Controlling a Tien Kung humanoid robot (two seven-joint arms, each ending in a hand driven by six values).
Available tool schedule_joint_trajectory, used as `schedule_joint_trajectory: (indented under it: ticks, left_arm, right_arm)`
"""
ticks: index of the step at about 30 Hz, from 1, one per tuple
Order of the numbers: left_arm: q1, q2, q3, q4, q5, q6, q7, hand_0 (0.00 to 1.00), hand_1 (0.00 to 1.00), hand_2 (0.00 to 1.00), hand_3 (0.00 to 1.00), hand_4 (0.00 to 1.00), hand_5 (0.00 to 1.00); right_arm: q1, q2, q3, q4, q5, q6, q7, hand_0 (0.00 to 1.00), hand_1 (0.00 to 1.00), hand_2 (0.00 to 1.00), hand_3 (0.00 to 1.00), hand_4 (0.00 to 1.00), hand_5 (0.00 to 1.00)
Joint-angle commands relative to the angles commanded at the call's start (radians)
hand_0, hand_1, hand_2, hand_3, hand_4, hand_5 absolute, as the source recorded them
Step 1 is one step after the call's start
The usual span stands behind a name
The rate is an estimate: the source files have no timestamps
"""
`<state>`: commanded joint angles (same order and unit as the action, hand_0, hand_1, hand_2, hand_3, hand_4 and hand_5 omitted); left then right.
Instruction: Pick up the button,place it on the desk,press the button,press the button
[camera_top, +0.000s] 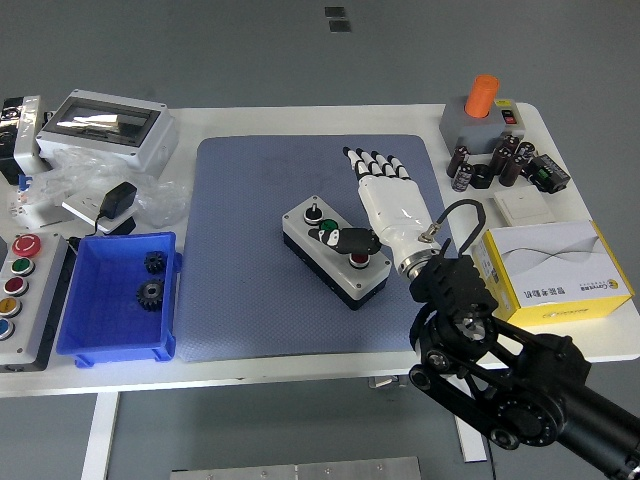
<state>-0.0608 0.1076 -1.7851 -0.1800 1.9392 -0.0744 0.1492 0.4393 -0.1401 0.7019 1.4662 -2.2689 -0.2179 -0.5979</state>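
On the blue mat (250, 200) that covers the middle of the white table (400, 118), the head view shows the grey button box (334, 252) lying at a slant, its long side running from upper left to lower right. Its top carries a small black selector at the upper-left end, then green buttons and a red one at the lower-right end; one green button is largely covered by a thumb, so the exact count is hard to make out. The right hand (385, 205) lies just beside the box on its right side, its four white fingers (375, 160) stretched out flat and close together, pointing toward the far edge, while the black-tipped thumb reaches sideways over the box top and appears to rest on a button near the middle. The hand grips nothing. Its black arm fills the lower right corner and hides part of the table's near edge. The left hand does not appear anywhere. At the left, a blue bin (120, 298) holds two dark gears (150, 280), and another button panel (22, 295) is cut off by the picture's left edge. A yellow-and-white carton (555, 265) sits at the right, partly behind the arm.
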Motion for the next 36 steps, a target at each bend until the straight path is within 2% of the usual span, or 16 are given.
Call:
schedule_joint_trajectory:
  ticks: [8, 15, 21, 36]
  left_arm:
    - [-0.004, 0.001, -0.001, 0.0, 0.001, -0.002, 0.0, 0.704, 0.712, 0.617, 0.646, 0.698, 0.292]
    - [-0.01, 0.003, -0.002, 0.0, 0.007, -0.004, 0.002, 0.704, 0.712, 0.617, 0.646, 0.698, 0.292]
    - [-0.012, 0.006, -0.006, 0.0, 0.015, -0.005, 0.002, 0.704, 0.712, 0.617, 0.647, 0.697, 0.29]
    - [-0.015, 0.004, 0.0, 0.0, 0.013, -0.008, -0.003, 0.704, 0.711, 0.616, 0.647, 0.696, 0.29]
  right_arm:
    - [0.036, 0.046, -0.061, -0.134, 0.04, -0.001, 0.009, 0.998, 0.998, 0.998, 0.998, 0.998, 0.605]
    - [0.052, 0.065, -0.1, -0.245, 0.09, -0.004, 0.027, 0.998, 0.998, 0.998, 0.998, 0.998, 0.609]
    - [0.062, 0.065, -0.115, -0.268, 0.108, -0.003, 0.033, 0.998, 0.998, 0.998, 0.998, 0.998, 0.614]
    - [0.07, 0.07, -0.144, -0.288, 0.13, -0.056, 0.039, 0.995, 0.998, 0.998, 0.998, 0.998, 0.618]
